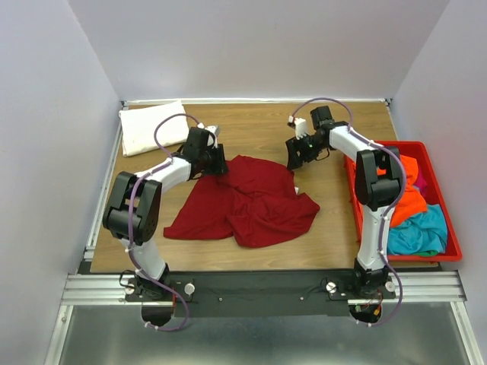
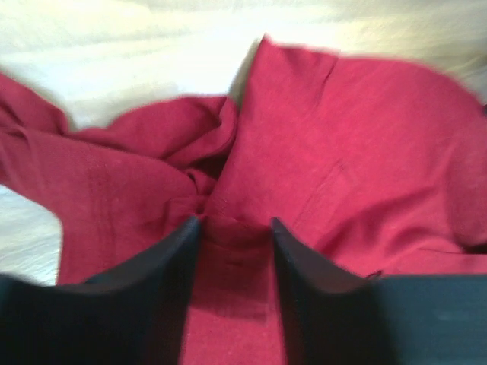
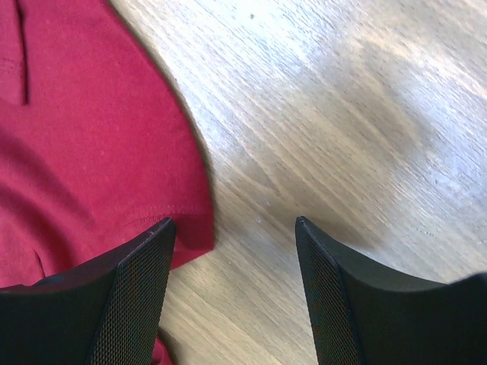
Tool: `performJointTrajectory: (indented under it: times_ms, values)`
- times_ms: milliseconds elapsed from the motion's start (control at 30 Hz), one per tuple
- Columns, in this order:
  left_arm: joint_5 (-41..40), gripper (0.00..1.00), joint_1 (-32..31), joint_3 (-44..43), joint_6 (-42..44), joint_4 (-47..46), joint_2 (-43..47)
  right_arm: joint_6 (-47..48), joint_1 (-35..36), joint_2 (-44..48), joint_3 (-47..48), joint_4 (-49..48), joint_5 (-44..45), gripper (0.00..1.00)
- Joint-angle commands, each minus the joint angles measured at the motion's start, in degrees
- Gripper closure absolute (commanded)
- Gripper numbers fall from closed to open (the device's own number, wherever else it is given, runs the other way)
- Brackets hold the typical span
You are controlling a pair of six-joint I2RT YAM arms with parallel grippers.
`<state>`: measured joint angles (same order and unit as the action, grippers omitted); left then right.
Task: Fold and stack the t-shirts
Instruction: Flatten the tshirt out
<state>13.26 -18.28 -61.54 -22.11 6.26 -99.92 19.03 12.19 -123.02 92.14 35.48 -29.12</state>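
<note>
Wooden table (image 1: 335,228), red plastic bin (image 1: 403,144) at its right, pale walls (image 1: 46,114)

Rumpled dark red t-shirt (image 1: 251,199), unfolded

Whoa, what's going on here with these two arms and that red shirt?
Two robot arms are folding t-shirts. The left arm has its jaws on either side of a bunched ridge of the dark red shirt, which lies crumpled mid-table. Whether they pinch it yet is unclear. The right arm holds its jaws open over the shirt's edge, gripping nothing. A white shirt lies folded in the far left corner. An orange shirt and a teal shirt wait in the red bin.
</note>
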Motion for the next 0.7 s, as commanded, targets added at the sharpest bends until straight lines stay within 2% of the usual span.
performJointTrajectory:
  times_ms: [0, 100, 233, 300, 333, 367, 400, 433, 467, 667]
  values:
    - [-0.96, 0.63, -1.05, -1.21, 0.05, 2.00, -2.21, -1.10, 1.08, -2.40, 0.94, -0.50, 0.65, 0.29]
    - [-0.08, 0.79, -1.05, -1.30, -0.65, 0.78, -1.60, -1.27, 1.26, -2.75, 0.85, -0.42, 0.21, 0.32]
    - [1.68, 0.93, -1.14, -3.06, -1.62, 0.24, 0.60, -2.33, 1.70, -3.10, 0.50, -0.42, -2.16, 0.37]
    - [2.73, 0.96, -1.05, -4.72, -2.50, -0.20, 1.83, -2.59, 1.96, -3.01, 0.15, -0.42, -3.30, 0.47]
    - [3.87, 0.96, -1.14, -6.65, -2.85, -0.20, 2.01, -2.76, 1.97, -3.01, 0.06, -0.42, -3.57, 0.52]
    - [4.58, 0.96, -1.05, -7.71, -3.11, -0.11, 1.92, -2.94, 1.88, -3.01, -0.03, -0.42, -4.09, 0.66]
    - [5.54, 0.97, -1.05, -9.02, -3.55, -0.20, 1.66, -2.94, 1.96, -2.84, -0.20, -0.42, -4.19, 0.75]
    - [7.47, 0.97, -1.14, -11.82, -4.51, -0.20, 1.14, -2.86, 1.97, -2.75, -0.64, -0.42, -3.66, 0.92]
    - [8.53, 0.98, -1.05, -13.42, -4.87, -0.20, -0.26, -2.94, 1.97, -2.31, -0.90, -0.42, -2.88, 0.99]
    - [15.03, 1.00, -1.05, -28.60, -9.61, -1.86, -9.74, -4.61, 0.30, 8.47, -6.60, -6.12, 4.76, 0.99]
